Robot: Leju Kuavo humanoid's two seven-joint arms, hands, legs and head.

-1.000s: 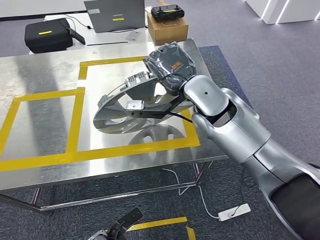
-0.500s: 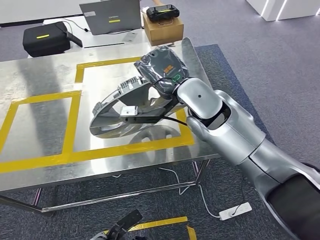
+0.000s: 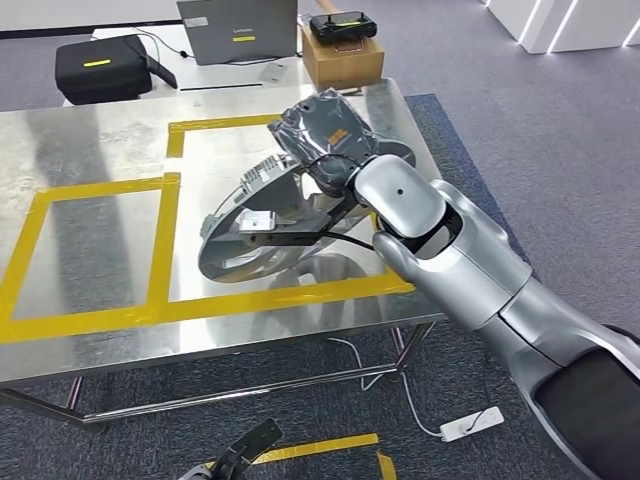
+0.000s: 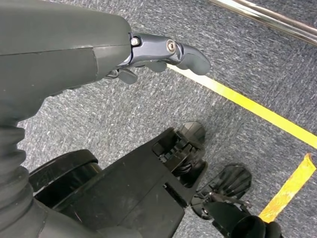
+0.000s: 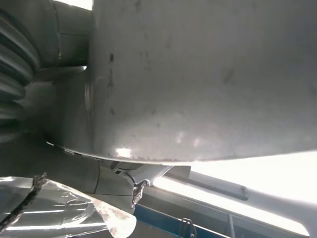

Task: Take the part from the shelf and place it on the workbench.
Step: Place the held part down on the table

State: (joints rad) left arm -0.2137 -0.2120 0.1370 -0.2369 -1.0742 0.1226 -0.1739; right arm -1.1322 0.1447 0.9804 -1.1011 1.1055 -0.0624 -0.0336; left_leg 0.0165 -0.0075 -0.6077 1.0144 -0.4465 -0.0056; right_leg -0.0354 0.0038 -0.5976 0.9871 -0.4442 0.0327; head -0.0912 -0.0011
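The right hand [image 3: 332, 140] grips the curved metal part [image 3: 256, 225] over the workbench's [image 3: 90, 340] right taped square [image 3: 170, 225], ready to set down; left hand's [image 4: 149, 49] closure unclear.

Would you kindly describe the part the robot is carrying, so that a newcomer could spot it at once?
Start at the steel workbench marked with yellow tape rectangles. At its right end, the right hand holds the part over the larger rectangle. It is a curved, silvery metal shell with a ribbed upper edge, unlike the black case, laptop and cardboard box beyond the table.
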